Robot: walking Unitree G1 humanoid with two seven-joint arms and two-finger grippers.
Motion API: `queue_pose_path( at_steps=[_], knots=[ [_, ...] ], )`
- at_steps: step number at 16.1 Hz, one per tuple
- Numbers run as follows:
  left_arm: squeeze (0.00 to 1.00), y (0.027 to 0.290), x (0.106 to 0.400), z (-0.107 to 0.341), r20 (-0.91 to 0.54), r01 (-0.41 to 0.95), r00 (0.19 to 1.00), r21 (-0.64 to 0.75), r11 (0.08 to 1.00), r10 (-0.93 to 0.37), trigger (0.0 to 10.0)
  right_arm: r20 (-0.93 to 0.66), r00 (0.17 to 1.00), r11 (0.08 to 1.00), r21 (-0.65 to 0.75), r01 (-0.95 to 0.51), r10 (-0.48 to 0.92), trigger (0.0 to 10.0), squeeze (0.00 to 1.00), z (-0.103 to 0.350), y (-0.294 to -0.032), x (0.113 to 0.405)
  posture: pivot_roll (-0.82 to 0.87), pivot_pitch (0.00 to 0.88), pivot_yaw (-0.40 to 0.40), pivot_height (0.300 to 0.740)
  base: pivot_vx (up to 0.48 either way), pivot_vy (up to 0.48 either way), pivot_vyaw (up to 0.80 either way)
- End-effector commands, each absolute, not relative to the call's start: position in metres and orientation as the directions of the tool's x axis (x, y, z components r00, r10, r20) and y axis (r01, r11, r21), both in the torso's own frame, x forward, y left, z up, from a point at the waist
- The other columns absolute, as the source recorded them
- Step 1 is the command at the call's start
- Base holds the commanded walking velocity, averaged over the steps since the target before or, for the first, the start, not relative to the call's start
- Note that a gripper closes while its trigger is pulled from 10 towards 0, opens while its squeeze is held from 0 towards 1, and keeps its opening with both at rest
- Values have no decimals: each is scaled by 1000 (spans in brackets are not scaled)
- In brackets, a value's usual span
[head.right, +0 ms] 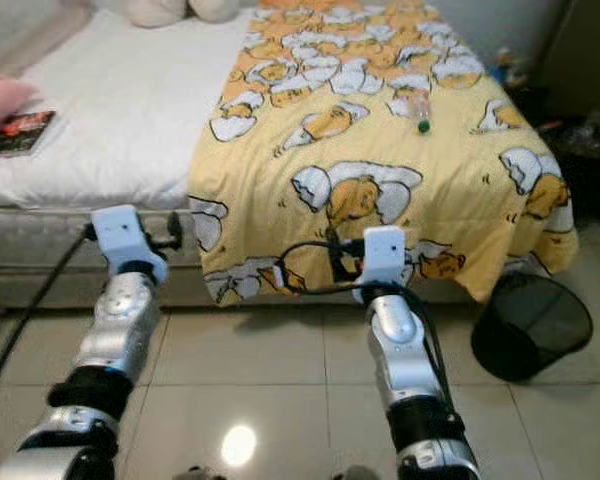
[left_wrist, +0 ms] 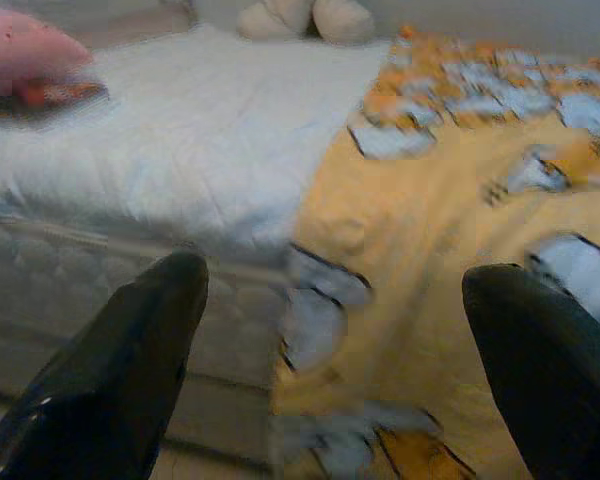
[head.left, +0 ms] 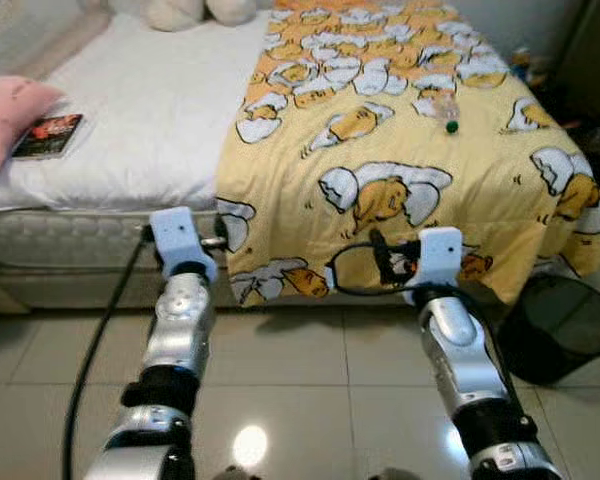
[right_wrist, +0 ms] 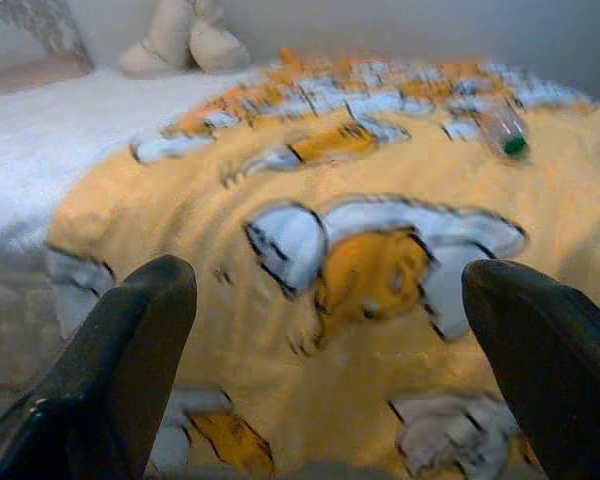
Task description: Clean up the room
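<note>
The fingers (left_wrist: 110, 370) of the left gripper (left_wrist: 330, 340) were spread wide and empty before the bed's (head.left: 150, 110) edge, and the right gripper (right_wrist: 330, 340) was likewise open, facing the yellow blanket (head.left: 400, 160). A clear bottle with a green cap (head.left: 446, 112) lay on the blanket, well beyond both. A book (head.left: 48, 136) sat beside a pink pillow (head.left: 5, 115) on the white sheet. A black bin (head.left: 565, 325) stood on the tiled floor (head.left: 310, 390) just beside the blanket's hanging corner.
</note>
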State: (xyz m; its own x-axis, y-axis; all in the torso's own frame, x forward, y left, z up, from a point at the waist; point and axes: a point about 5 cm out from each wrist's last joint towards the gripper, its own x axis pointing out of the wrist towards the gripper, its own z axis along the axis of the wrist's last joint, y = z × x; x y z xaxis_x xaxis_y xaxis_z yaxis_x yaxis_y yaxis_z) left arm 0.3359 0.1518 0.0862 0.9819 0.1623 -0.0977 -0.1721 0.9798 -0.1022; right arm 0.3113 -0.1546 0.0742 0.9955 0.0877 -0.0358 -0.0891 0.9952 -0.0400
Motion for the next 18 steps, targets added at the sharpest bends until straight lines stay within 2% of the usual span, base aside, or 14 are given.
queue_pose_path(
  at_steps=[1,7,9,12,18],
  knots=[
    [0,151,336,85,-109,-160,983,-82,984,151,10000,-41,996,996,-37,-86,85,10000,0,74,-154,312,-125,0,74,740,0,0,0],
    [0,150,330,85,-49,-58,997,-36,998,56,10000,-44,996,997,-30,-76,75,10000,0,64,-158,297,-147,0,87,740,0,0,0],
    [0,151,330,92,3,-37,999,-96,995,37,10000,-32,996,996,-25,-89,88,10000,0,62,-156,294,-151,0,86,740,0,0,0],
    [0,146,327,95,39,56,998,2,998,-56,10000,-35,998,998,-37,-55,54,10000,0,60,-164,293,-153,0,82,740,0,0,0],
    [0,134,331,98,42,60,998,-76,995,-56,10000,-35,997,997,-27,-66,65,10000,0,62,-164,297,-168,0,86,740,480,0,0]
  ],
)
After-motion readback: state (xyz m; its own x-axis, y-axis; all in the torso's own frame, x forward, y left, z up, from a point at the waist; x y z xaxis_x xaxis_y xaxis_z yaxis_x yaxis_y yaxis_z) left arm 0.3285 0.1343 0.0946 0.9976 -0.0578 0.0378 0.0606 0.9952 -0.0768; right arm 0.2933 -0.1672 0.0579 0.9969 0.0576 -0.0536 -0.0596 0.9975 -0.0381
